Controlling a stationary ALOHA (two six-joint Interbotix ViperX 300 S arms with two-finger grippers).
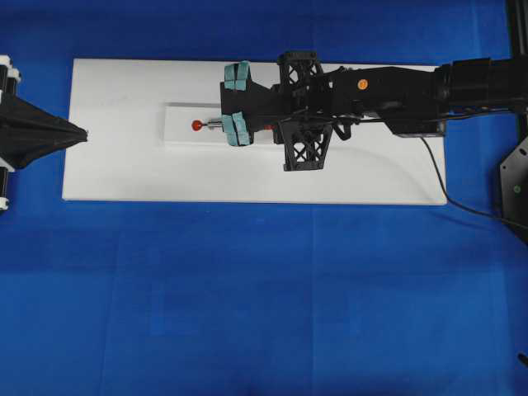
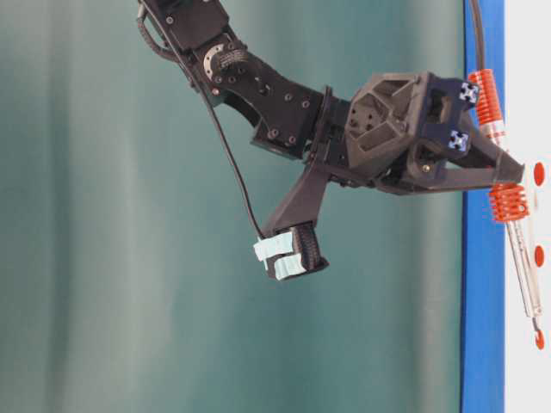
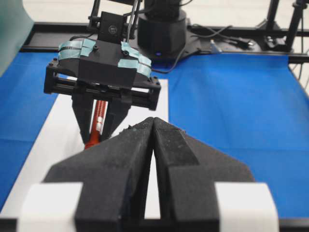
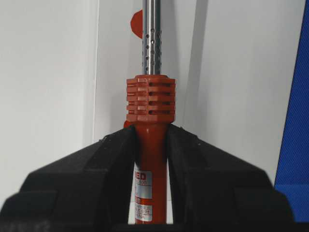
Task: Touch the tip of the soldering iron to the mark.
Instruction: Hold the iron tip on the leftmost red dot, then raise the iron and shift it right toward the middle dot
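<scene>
Black foam jaws of the right gripper (image 4: 150, 145) press from both sides on the red-orange handle of the soldering iron (image 4: 150, 104), just behind its ribbed collar, so the tool is firmly held. From this grip the thin silver shaft goes forward and down toward the white strip (image 1: 183, 132), which lies on the white board (image 1: 124, 165) over the blue cloth (image 1: 247, 289).

In the overhead view the shaft runs out to the left of the gripper, and its end lies at a red dot (image 1: 197, 125). The gripper covers the rest of the strip, so only this one dot shows there, and I cannot say from this view which dot of the row it is. In the table-level view three dots show, and the tip is at the end one, the mark (image 2: 539, 339); it seems to touch it, but true contact I cannot confirm.

The left gripper (image 3: 153, 145) is at the left end of the board, well apart from the iron, its jaws pressed together on nothing.

My judgement: picking up and carrying the iron is done, and the touch itself is done or almost done. What is left is at most a very small lowering of the tip.
</scene>
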